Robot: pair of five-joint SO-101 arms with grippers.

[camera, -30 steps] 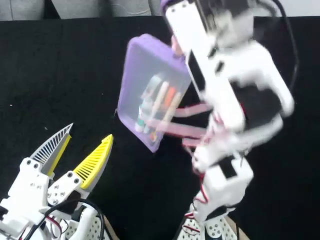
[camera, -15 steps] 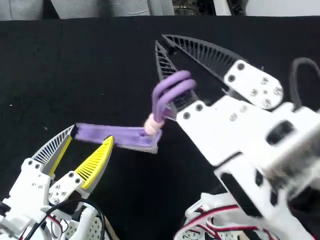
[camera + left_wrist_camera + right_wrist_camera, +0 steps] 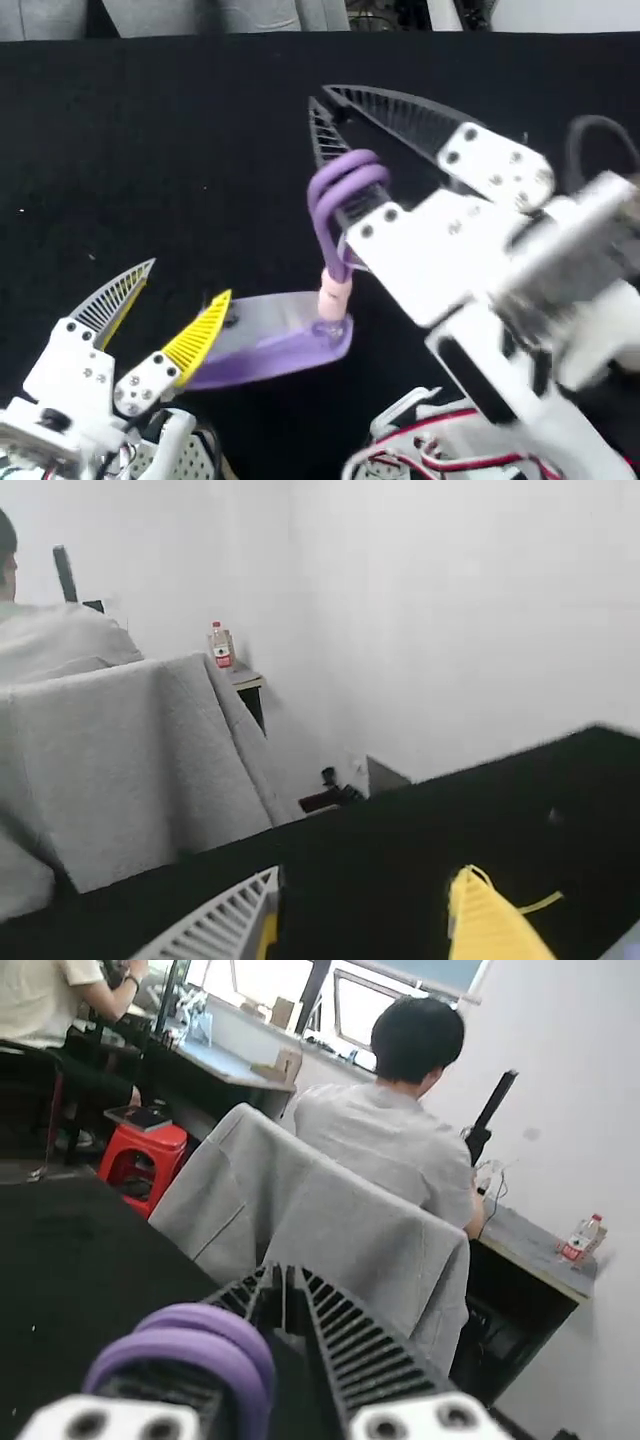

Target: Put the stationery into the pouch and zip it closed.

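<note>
The purple pouch point(image 3: 270, 345) hangs low over the black table by its purple strap point(image 3: 340, 190), with a pink toggle point(image 3: 333, 295) where strap meets pouch. My right gripper point(image 3: 322, 96), with black ribbed fingers, is shut, with the strap looped around one finger; the loop sits near the base of its fingers point(image 3: 190, 1360). The right gripper point(image 3: 285, 1285) points roughly level, toward the far side of the table. My left gripper point(image 3: 188, 282) stands open at the near left, and its yellow finger point(image 3: 200, 335) touches or overlaps the pouch's edge. The left gripper point(image 3: 360, 915) holds nothing. The stationery inside the pouch is hidden.
The black table point(image 3: 150, 130) stretches bare to the far left and far right. A grey padded chair back point(image 3: 120, 760) stands beyond the table's far edge. The right arm's white body point(image 3: 480, 270) fills the near right.
The right gripper swung the pouch from upright and high to hanging low by its strap. The pouch dropped from between the left fingers to beside the yellow one. The left gripper sank slightly.
</note>
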